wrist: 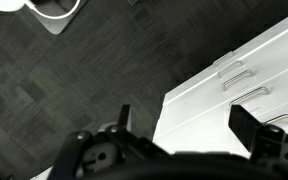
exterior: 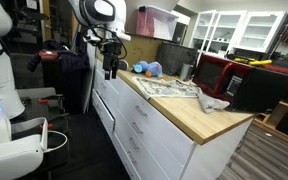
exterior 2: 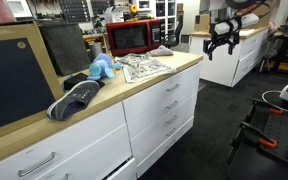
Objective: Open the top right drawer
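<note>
Gripper (exterior: 110, 70) (exterior 2: 222, 47) (wrist: 184, 125) hanging in the air over the dark floor (wrist: 74, 70), in front of the cabinet (exterior: 174, 150) and not touching it. Fingers (wrist: 246, 122) spread wide, nothing held between them. Top right drawer (exterior 2: 160, 91) (exterior: 144, 107) fully closed, directly under the wooden countertop (exterior: 189, 112), below the newspaper (exterior: 169, 88), well apart from the gripper in both exterior views.

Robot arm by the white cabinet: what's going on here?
The robot arm's gripper hangs in the air near one end of a long white cabinet, open and holding nothing. It touches no drawer. The top right drawer is shut. A microwave, papers and a blue toy sit on the wooden counter.
</note>
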### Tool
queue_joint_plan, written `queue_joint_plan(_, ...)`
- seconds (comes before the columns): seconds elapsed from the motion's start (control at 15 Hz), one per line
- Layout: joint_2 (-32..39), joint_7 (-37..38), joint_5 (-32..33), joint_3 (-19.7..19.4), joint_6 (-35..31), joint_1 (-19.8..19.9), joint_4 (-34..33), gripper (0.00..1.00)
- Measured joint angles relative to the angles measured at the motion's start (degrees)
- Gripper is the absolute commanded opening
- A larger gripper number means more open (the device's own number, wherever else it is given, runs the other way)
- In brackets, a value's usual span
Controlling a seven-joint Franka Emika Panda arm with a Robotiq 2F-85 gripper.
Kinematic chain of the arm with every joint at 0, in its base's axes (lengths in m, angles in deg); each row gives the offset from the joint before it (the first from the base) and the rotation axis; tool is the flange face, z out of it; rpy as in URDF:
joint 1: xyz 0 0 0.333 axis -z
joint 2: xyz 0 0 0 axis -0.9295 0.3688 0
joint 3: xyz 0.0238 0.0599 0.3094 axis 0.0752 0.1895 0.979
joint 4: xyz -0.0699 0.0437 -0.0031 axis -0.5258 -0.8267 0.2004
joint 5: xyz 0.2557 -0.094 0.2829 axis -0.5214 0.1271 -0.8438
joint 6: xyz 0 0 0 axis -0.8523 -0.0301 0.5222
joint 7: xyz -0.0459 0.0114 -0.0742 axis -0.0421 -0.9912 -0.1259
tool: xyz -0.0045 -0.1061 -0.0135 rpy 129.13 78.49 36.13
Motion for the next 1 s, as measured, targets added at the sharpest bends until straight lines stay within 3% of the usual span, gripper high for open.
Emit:
queue_joint_plan(0.2,4.04,5.54,5.09,0.21,-4.05,-0.02,-0.11,1.0)
queue_joint_plan(0.47,7.41,3.15,3.86,-0.52,-3.64,-1.26,-1.17,1.0)
queue_joint_plan(1.0,7.47,3.1,3.85,-0.55,-3.36,-1.3,-1.48,1.0)
